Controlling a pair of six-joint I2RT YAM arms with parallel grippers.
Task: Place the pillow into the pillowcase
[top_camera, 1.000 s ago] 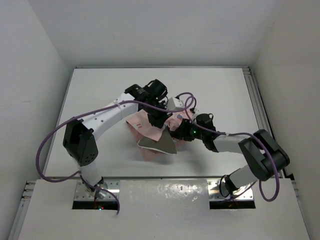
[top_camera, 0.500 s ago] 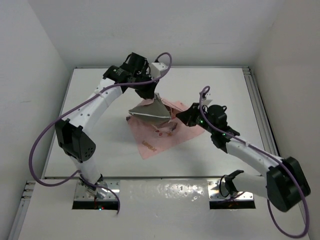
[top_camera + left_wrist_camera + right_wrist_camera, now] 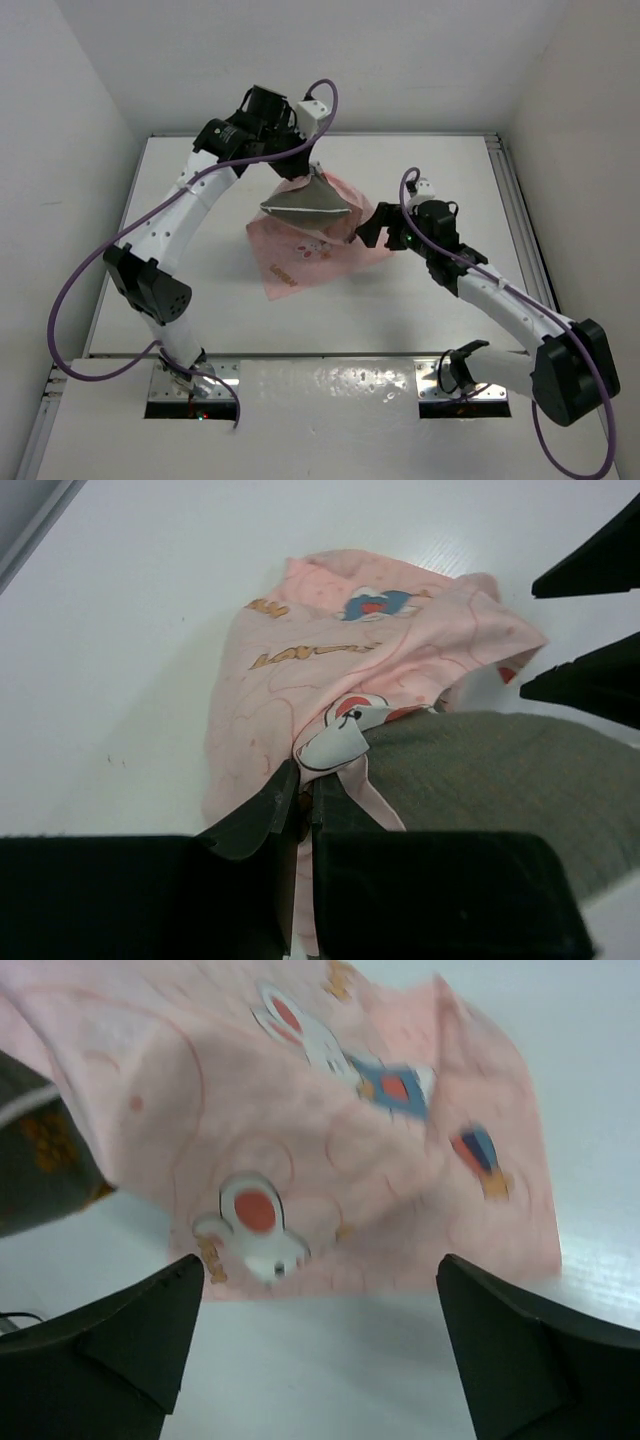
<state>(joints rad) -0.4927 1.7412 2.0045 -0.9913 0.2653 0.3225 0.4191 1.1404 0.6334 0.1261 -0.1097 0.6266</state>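
On the white table (image 3: 180,300), the pillowcase (image 3: 295,255) was the item nearest the arm bases. Its near corner lay flat on the surface, and the pink cloth rose from there toward the far side. The right gripper (image 3: 366,230) was positioned just beside the right edge of the pillowcase. Its fingers were spread wide and held nothing. In the right wrist view, the printed cloth lay on the table ahead of the two fingertips, with a corner of the pillow showing at the left edge. Beyond the flat part of the cloth, the pillow (image 3: 305,205) was held above the table, tilted, with its broad grey-brown face uncovered. Bunched pink fabric sat beneath and behind it. The pillow was not enclosed by the pillowcase. It could not be determined whether any edge of the pillow sat inside the opening. Farthest from the bases, the left gripper (image 3: 308,178) had its fingers pressed together on a twisted strip of the pillowcase. In the left wrist view, the pillow's edge lay directly against that pinch point, and the remaining cloth draped down to the table beyond it.
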